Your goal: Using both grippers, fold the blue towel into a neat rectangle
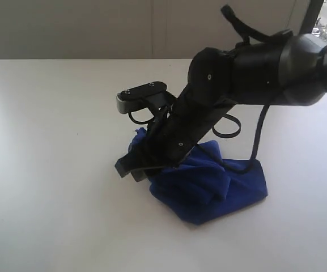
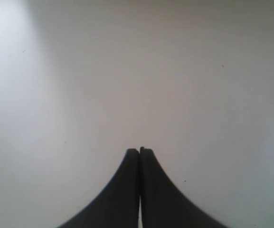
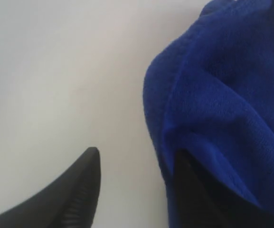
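White counter (image 1: 50,170) backed by pale wall (image 1: 95,28). Blue towel (image 1: 220,187) bunched in crumpled heap, right of centre, slightly toward near side; folds raised, not laid flat. Right gripper (image 3: 136,159) lowered from far right to towel's left edge, jaws held apart: one finger (image 3: 80,190) over bare counter, other over towel's edge. Left gripper (image 2: 139,151) pressed fully together over bare counter.
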